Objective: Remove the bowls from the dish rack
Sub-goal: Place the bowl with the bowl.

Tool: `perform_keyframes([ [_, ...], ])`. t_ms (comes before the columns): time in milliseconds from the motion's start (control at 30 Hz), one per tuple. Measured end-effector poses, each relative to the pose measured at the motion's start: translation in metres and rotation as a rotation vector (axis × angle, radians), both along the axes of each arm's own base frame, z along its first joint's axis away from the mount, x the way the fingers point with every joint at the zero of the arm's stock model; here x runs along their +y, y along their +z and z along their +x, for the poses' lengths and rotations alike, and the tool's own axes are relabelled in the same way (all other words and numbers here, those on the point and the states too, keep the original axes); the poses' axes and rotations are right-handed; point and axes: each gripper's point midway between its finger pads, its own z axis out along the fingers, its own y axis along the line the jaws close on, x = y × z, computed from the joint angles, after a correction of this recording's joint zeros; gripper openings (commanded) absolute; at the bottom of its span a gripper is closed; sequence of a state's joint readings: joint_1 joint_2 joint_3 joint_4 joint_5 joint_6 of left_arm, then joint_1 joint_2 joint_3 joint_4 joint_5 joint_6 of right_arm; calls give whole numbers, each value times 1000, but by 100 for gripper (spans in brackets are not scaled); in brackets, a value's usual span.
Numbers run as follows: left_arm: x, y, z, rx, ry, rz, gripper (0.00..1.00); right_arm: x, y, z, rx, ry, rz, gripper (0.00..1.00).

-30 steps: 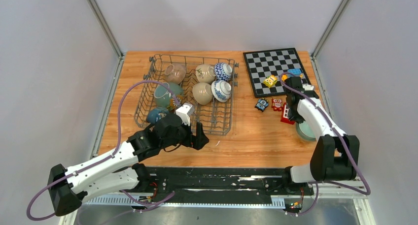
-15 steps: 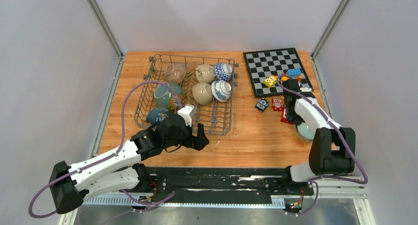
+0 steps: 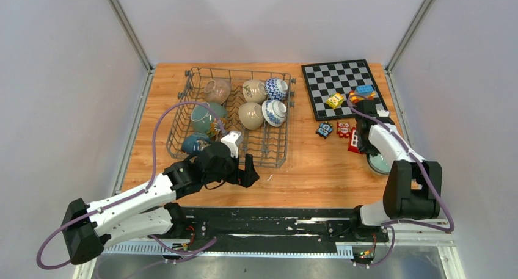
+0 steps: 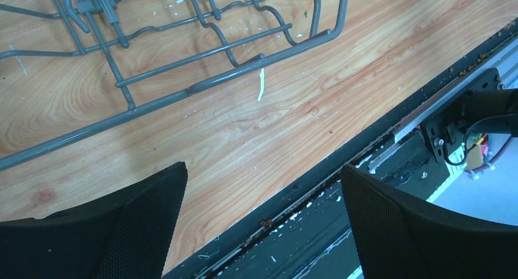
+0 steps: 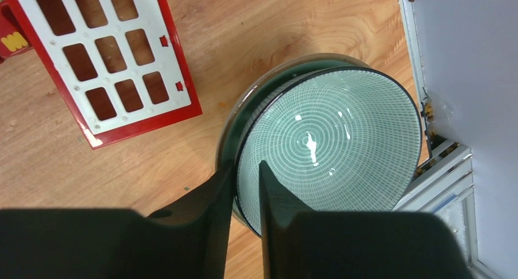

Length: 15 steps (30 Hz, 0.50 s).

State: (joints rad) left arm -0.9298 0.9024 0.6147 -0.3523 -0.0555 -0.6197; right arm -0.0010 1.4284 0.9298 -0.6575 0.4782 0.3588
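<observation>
The grey wire dish rack (image 3: 287, 127) stands at the back left and holds several bowls, among them a teal one (image 3: 204, 117), a beige one (image 3: 250, 115) and a blue-and-white one (image 3: 275, 112). My left gripper (image 3: 249, 172) is open and empty, just off the rack's front right corner (image 4: 201, 83), over the table's near edge (image 4: 262, 169). My right gripper (image 5: 246, 164) is starting to open at the rim of a pale green patterned bowl (image 5: 330, 144). That bowl rests inside another bowl (image 5: 244, 108) at the table's right edge (image 3: 380, 163).
A black-and-white chessboard (image 3: 342, 86) lies at the back right with small toys on it (image 3: 335, 100) and in front of it (image 3: 324, 130). A red-and-white block piece (image 5: 110, 53) lies next to the stacked bowls. The black rail (image 4: 366, 187) runs along the near edge.
My right gripper with the green bowl has come down slightly. My left arm has barely moved.
</observation>
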Motion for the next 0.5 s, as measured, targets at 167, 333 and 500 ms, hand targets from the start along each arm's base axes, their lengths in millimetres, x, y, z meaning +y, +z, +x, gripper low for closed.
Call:
perform_keyframes([
  [167, 0, 0, -1, 4, 0, -4, 97, -3, 1, -2, -6, -5, 5, 36],
  [333, 0, -1, -1, 9, 2, -4, 97, -3, 3, -4, -7, -4, 5, 44],
  [500, 0, -3, -2, 14, 3, -4, 97, 0, 10, -5, -34, 4, 24, 48],
])
